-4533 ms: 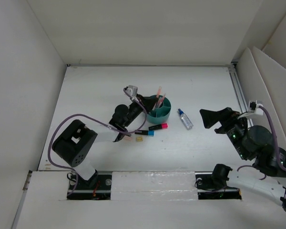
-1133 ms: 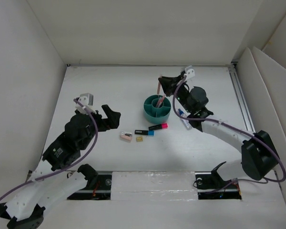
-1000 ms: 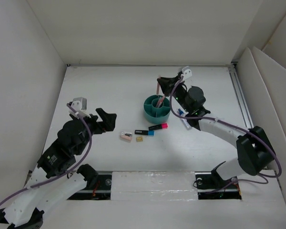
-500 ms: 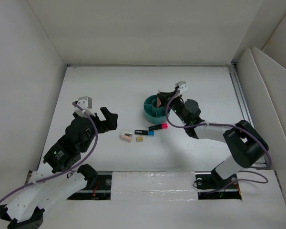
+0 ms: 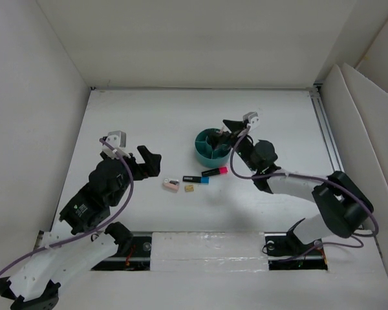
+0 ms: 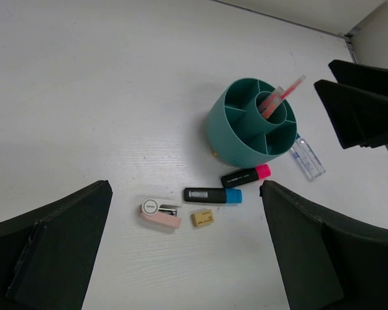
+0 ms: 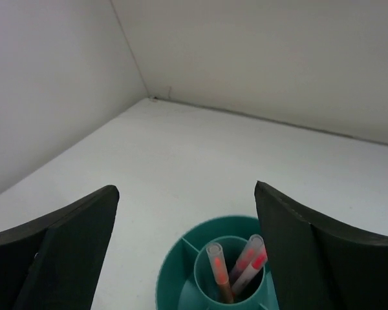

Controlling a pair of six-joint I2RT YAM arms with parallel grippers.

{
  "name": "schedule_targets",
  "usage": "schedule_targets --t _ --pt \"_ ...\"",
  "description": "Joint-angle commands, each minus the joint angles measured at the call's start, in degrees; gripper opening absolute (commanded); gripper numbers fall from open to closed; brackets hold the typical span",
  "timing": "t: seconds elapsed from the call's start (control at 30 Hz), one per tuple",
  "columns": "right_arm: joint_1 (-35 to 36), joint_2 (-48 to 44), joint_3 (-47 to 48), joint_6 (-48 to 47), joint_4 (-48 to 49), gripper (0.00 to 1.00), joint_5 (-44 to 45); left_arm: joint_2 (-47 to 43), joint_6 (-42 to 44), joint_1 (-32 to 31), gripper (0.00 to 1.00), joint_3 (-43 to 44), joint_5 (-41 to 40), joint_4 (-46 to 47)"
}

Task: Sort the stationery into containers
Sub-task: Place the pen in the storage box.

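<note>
Right, top view: teal organizer [image 5: 207, 155] sits mid-table [image 5: 149, 116]. R pincer [image 5: 227, 131] hangs over its far-right edge, jaws apart, nothing in them. L pincer [image 5: 149, 163] hovers well left of it, also spread wide & empty. On the table, near side of the organizer: pink-end marker [image 5: 215, 172]; blue-end marker [image 5: 195, 179] just left of it & a bit nearer; then tan block [image 5: 189, 188] and pink eraser [image 5: 171, 185] side by side, apart from each other. L wrist view: those four lie loose on the table btwn the L fingers. Pink-orange pens [image 6: 279, 98] stand tilted in the organizer's centre cup. Clear bottle [image 6: 307, 157] lies flat just right of the organizer, near the pink-end marker's tip. R pincer shows at right edge, jaws parted. R wrist view: R fingers frame the organizer from above w/ a wide gap, gripping nothing; pens lean in the centre cup, ends up.
</note>
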Motion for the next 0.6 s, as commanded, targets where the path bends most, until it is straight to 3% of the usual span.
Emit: schedule_targets --t 0.0,0.13,0.23,0.27,0.33,0.47,0.57 --pt "1.02 -4.62 -0.54 -0.26 4.1 0.93 1.51 -0.3 1.21 -0.22 1.0 -0.15 1.52 2.42" --pt "2.33 -11.12 -1.86 -0.26 2.17 0.93 2.73 0.75 3.84 -0.22 1.0 -2.07 7.48 5.48" --pt "4.52 -20.95 -3.0 -0.26 -4.32 0.93 7.03 4.08 7.18 -0.22 1.0 -3.66 15.66 8.65" --pt "6.36 -34.73 -3.53 1.39 -16.52 0.93 13.4 9.49 9.45 -0.22 1.0 -3.67 21.85 9.36" --pt "7.07 -38.7 -3.54 2.45 -20.73 0.93 14.5 10.93 11.31 -0.22 1.0 -2.88 22.53 9.89" --pt "8.31 -58.63 -0.11 9.04 -44.44 0.93 16.1 18.66 17.9 -0.93 1.0 -0.41 25.61 9.89" --pt "8.31 -64.73 2.17 10.99 -51.43 0.93 15.14 26.13 20.88 -0.93 1.0 1.78 25.95 11.03"
